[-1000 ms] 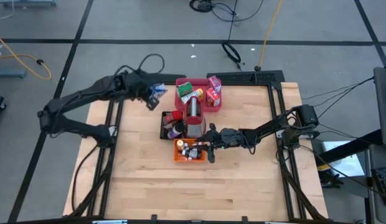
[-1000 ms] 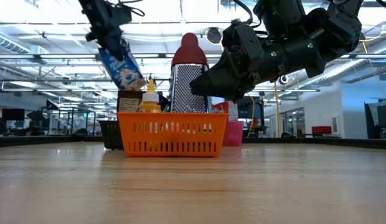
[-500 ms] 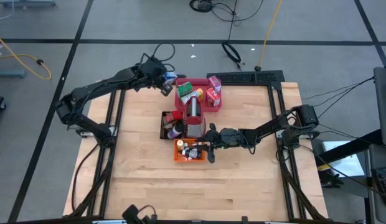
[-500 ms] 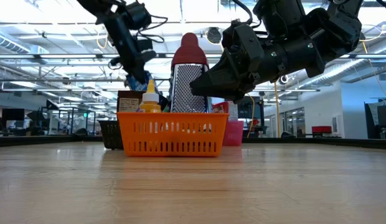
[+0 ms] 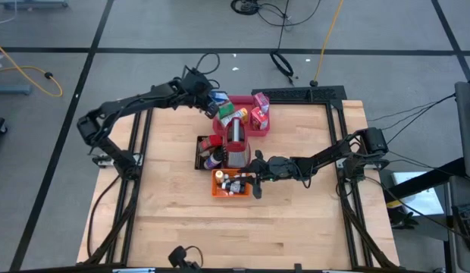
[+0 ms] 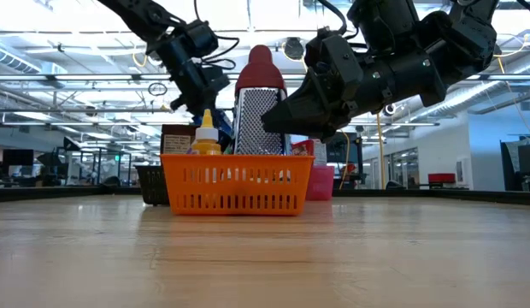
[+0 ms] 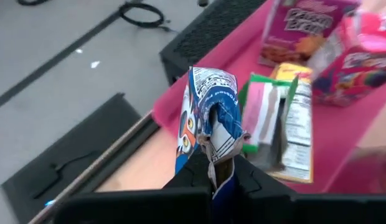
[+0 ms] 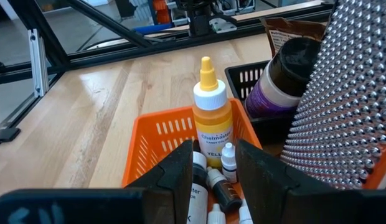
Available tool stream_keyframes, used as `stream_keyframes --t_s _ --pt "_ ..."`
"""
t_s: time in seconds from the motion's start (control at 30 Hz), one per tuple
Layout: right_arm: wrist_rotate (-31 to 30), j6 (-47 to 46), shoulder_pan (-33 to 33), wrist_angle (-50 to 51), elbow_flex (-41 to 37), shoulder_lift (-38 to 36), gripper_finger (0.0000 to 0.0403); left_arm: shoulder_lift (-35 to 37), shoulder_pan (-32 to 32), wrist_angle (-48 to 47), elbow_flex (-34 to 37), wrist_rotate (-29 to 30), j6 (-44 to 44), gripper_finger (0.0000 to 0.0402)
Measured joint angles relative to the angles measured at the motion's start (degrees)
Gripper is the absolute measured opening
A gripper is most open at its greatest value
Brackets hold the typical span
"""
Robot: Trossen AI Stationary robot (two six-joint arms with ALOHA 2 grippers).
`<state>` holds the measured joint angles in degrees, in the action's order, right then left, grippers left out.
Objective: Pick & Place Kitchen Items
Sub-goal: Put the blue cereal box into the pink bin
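blue packet, pinched in our left gripper, has travelled a short way from just left of the pink tray to just over its left rim, so release looks close. our right gripper hangs spread over the orange basket.

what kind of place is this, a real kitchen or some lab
Probably a robotics lab in a large open hall, not a kitchen. The wooden table stands on a grey floor with loose cables, and the low view shows exposed ceiling trusses behind the orange basket.
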<state>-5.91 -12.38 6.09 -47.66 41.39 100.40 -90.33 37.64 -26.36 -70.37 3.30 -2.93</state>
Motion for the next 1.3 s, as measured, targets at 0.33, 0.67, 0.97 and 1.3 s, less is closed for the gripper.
stream_keyframes --t_s 0.33,0.67,0.97,1.3 --pt "0.0 0.1 0.0 0.0 0.0 0.0 0.0114 -0.3 -1.8 2.4 0.0 -1.8 1.3 0.0005" --pt "0.0 0.0 0.0 -0.1 0.0 0.0 0.0114 -2.8 -1.9 2.1 0.0 -1.7 1.7 0.0003" --pt "0.0 0.0 0.0 0.8 0.0 0.0 0.0114 -4.5 -1.8 3.1 0.0 0.8 1.5 0.0080" --pt "0.0 0.0 0.0 0.8 0.0 0.0 0.0114 -4.5 -2.2 5.4 0.0 0.8 1.3 0.0195"
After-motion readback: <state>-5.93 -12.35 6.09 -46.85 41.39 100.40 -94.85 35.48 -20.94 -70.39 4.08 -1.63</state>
